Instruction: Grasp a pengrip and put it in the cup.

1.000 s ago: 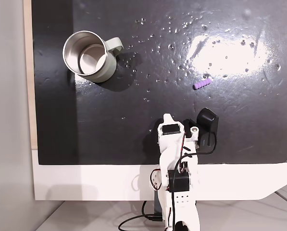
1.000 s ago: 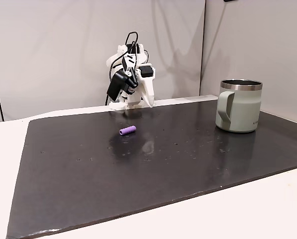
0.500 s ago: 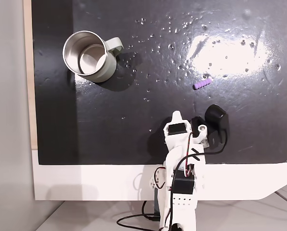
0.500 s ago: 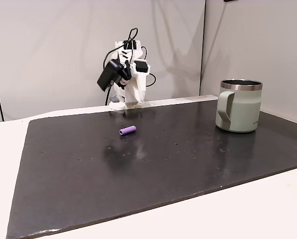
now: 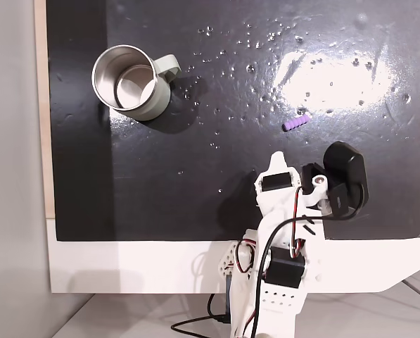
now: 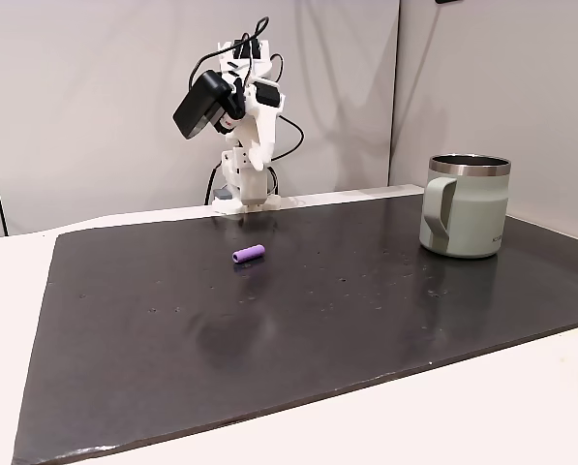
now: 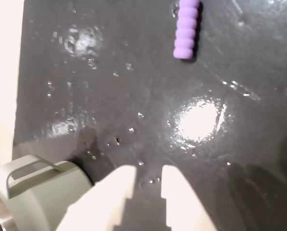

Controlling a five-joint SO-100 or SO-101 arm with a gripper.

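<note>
The table (image 5: 125,267) is white, and a black mat (image 5: 195,183) covers most of it. One arm (image 6: 245,136) stands at the mat's edge. Over the last second it has risen from a folded crouch and swung toward the right of the overhead fixed view, so its head now sits high above the mat instead of low over the base. I read that as the start of the reach for the pengrip; no grasp has begun.

One cup (image 5: 131,81) stands upright on the mat, far left in the overhead fixed view, handle toward the right, steel inside bare. It has not moved.

The tool (image 7: 148,175) enters the wrist view from the bottom edge. Its two pale fingers stand narrowly apart, with a small gap of mat between the tips and nothing held.

One pengrip (image 5: 295,123) lies flat on the mat, well apart from the cup and between the arm and the bright glare patch. It has not shifted. In the wrist view it lies ahead of the tool, slightly right of the gap, so the tool must yet advance and open wider.
</note>
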